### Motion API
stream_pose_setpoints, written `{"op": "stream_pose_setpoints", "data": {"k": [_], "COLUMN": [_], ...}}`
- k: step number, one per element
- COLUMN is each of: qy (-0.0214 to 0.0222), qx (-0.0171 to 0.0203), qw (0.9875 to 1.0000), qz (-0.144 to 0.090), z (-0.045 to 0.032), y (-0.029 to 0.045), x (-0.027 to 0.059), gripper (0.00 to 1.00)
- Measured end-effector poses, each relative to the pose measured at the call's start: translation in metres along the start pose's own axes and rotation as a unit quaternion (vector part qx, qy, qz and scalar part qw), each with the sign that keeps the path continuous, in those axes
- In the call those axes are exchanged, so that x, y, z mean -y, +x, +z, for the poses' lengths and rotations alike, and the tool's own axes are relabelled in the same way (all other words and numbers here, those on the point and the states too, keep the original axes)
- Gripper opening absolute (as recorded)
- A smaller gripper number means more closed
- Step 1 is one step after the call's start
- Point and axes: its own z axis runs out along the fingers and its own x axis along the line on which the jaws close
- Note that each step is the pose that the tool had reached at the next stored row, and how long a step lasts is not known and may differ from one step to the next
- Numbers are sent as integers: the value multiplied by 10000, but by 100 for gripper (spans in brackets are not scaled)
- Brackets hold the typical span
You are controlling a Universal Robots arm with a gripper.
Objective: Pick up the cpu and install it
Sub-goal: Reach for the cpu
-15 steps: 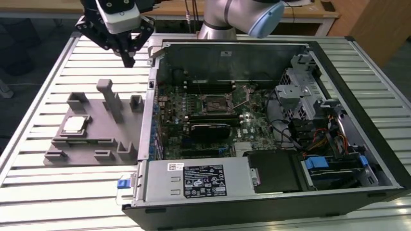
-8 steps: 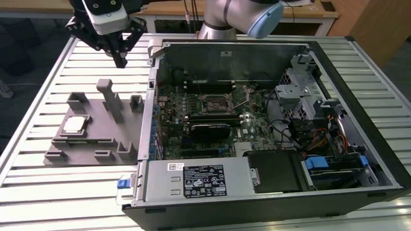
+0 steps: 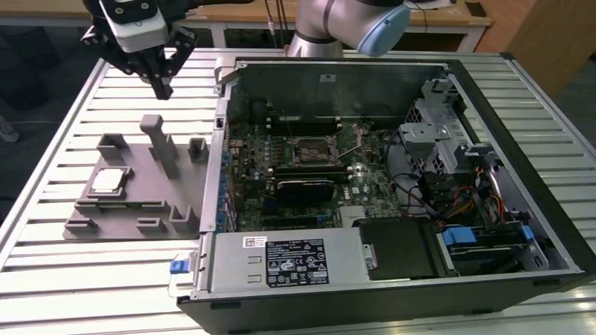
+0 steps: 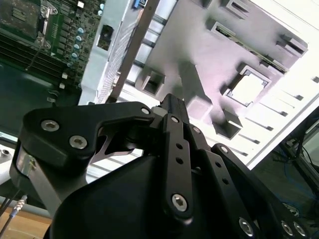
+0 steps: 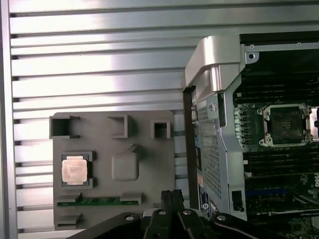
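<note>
exterior view finds the black pincer (image 3: 163, 88) pinched together on nothing, well apart from the small square silver cpu (image 3: 109, 181) seated in the grey plastic tray (image 3: 139, 199) on the slatted metal worktop (image 3: 84, 279); likely risk: brought down unopened, its tips would not grip the chip.

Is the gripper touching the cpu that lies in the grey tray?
Apart. In the exterior view the gripper hangs in the air, with open space between it and the cpu in the tray.
</note>
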Motion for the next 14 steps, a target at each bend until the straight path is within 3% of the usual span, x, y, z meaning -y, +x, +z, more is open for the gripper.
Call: {"op": "stream_pose_setpoints", "data": {"k": [14], "qy": [0], "qx": [0], "qw": [10000], "qz": [0], "z": [81], "y": [272], "x": [-14], "gripper": [11]}}
